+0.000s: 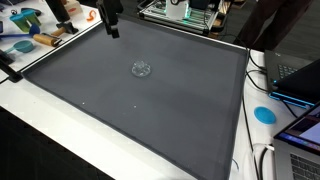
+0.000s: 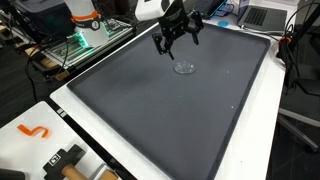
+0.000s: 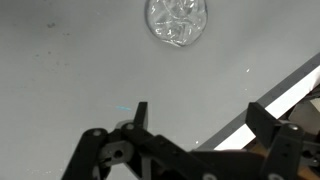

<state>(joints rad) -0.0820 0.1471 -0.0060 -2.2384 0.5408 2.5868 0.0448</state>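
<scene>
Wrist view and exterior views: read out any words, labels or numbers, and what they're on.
No readable text anywhere.
The clear round object and the gray mat bear no print.
Any labels on the clutter beyond the mat are too small and blurred to read.

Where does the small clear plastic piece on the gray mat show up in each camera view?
In an exterior view: the clear plastic piece lies on the mat, upper middle of the picture.
In an exterior view: the clear plastic piece lies just below the open end effector.
Wrist view: the clear plastic piece is at the top edge, right of centre.
Shared landmark: the gray mat under it.
</scene>
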